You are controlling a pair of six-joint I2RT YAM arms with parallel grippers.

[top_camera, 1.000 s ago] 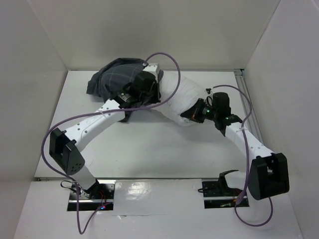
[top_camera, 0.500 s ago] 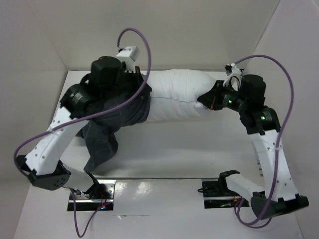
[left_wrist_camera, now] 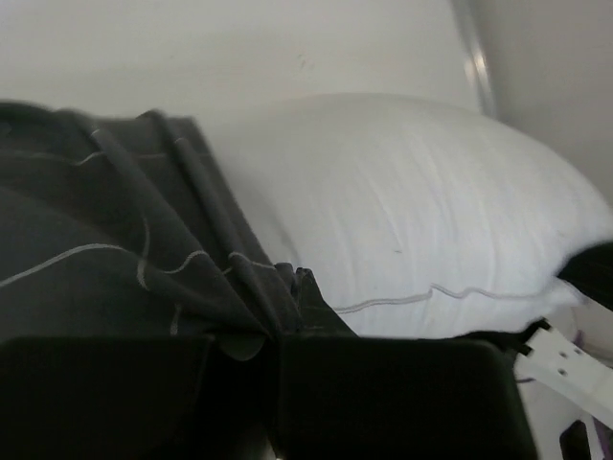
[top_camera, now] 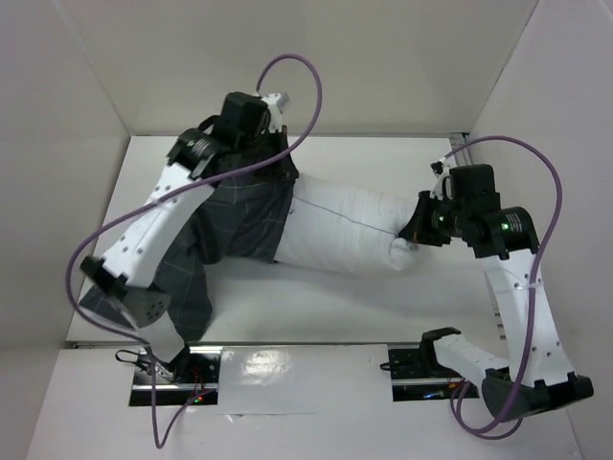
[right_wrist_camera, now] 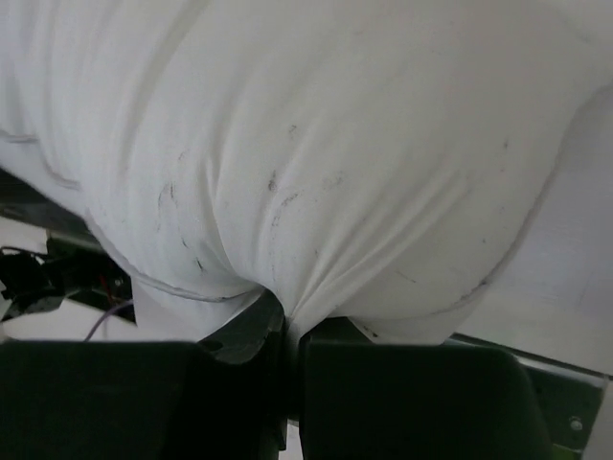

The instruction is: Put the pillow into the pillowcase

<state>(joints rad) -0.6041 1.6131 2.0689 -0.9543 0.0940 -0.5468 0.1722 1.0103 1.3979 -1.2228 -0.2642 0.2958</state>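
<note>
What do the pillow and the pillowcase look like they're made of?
The pillow: plain white woven cloth, probably cotton or a blend, matte. It puckers into fine creases, shows a piped seam, and bulges as if softly filled. The pillowcase: thin dark grey woven cloth, matte, with pale grid lines. It drapes and folds limply. Exact fibre unclear.

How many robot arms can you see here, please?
2. The left arm grips the pillowcase at its right edge, by the pillow; the right arm grips the pillow at its right end. None seems hidden.
</note>
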